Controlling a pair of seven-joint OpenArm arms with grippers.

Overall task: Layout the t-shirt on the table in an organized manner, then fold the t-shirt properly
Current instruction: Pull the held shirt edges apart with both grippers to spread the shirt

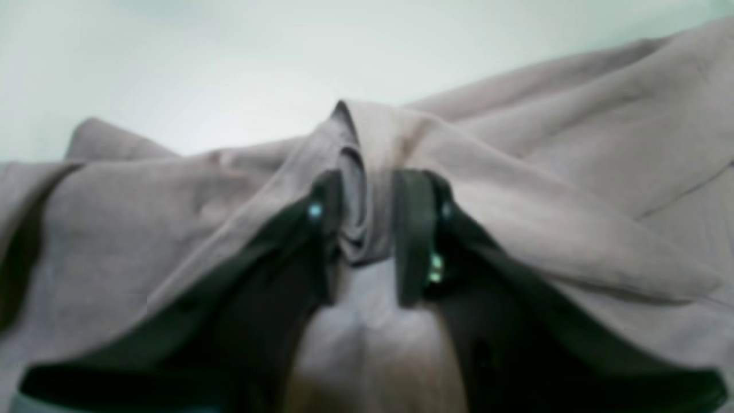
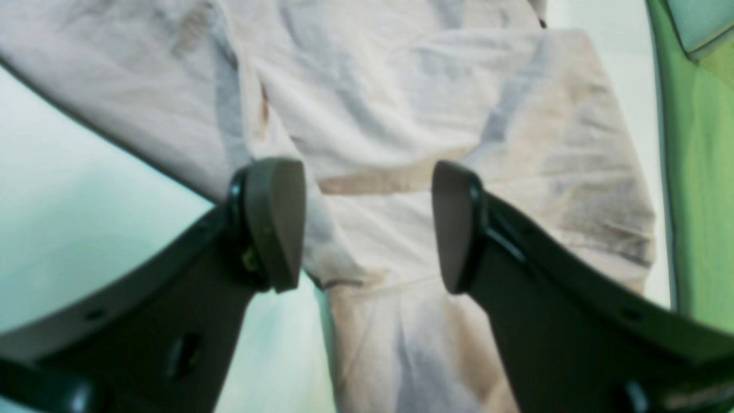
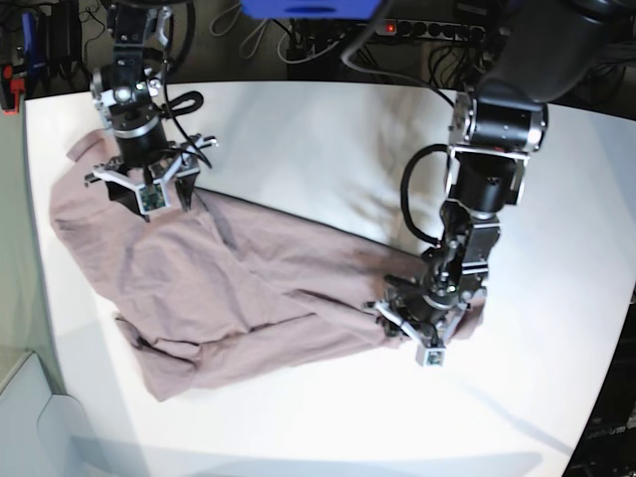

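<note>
Only in the left wrist view is the grip being shown closely: a bunched ridge of the t-shirt (image 1: 355, 189) is being pinched between the fingers of the left gripper (image 1: 367, 229), clenched on the cloth. In the base view that gripper (image 3: 429, 316) is being seen low at the shirt's right end. The right gripper (image 2: 367, 226) is being held spread wide, nothing between its pads, above wrinkled fabric; in the base view it (image 3: 147, 189) is being seen over the shirt's upper left part. The mauve-pink t-shirt (image 3: 229, 288) is lying crumpled across the white table (image 3: 328, 139).
</note>
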